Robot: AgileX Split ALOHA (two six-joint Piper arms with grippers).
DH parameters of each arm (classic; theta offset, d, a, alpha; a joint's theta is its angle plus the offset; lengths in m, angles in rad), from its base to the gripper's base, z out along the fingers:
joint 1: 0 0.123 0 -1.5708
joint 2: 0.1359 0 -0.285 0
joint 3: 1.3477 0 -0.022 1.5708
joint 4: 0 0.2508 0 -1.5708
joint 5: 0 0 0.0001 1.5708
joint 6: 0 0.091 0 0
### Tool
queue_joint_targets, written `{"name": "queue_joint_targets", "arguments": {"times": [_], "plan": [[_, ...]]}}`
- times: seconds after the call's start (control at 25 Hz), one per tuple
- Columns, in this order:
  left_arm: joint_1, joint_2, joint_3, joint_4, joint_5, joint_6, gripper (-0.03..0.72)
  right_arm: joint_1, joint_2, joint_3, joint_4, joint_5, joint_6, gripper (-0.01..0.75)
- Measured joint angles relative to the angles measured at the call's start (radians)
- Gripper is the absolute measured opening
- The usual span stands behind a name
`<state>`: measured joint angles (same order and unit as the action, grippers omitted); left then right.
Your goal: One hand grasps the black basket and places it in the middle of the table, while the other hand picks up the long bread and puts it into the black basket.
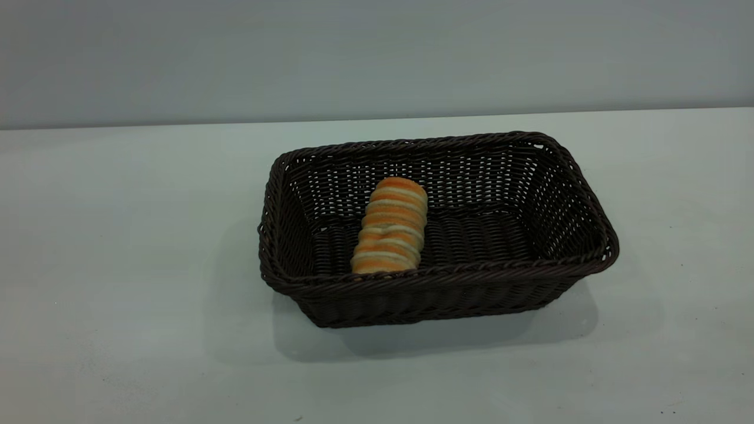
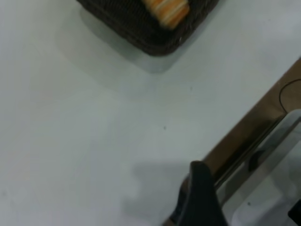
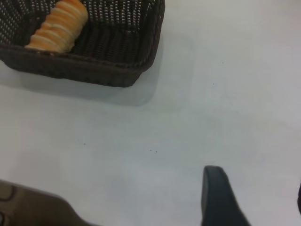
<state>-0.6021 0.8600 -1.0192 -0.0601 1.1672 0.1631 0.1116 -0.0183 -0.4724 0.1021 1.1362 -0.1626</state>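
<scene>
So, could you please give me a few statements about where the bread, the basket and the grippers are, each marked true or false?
1. The long bread lies inside the black basket. True.
2. The basket is tipped on its side. False: it stands upright on the table.
3. A gripper holds the basket's rim. False: none touches it.
4. The bread lies left of the basket's middle in the exterior view. True.
5. The basket holds two rolls. False: one.

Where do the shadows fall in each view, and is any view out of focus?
Exterior view: sharp; the black basket casts a soft shadow on the table toward the camera and its left. Left wrist view: blurred, the long bread smeared; a faint shadow beside the finger. Right wrist view: slightly soft, pale shadow along the basket's wall.
</scene>
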Motion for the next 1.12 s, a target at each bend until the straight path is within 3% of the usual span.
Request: {"name": "queue_joint_targets", "arguments": {"times": [0.48,1.12], "plan": [[0.000,-0.420,0.521,0.000,-0.047,-0.109,0.568,0.000,0.000,0.000,0.001,0.000,0.000,0.421],[0.000,-0.646,0.535,0.001,-0.052,-0.125,0.568,-0.009,0.000,0.000,0.001,0.000,0.000,0.421]]}}
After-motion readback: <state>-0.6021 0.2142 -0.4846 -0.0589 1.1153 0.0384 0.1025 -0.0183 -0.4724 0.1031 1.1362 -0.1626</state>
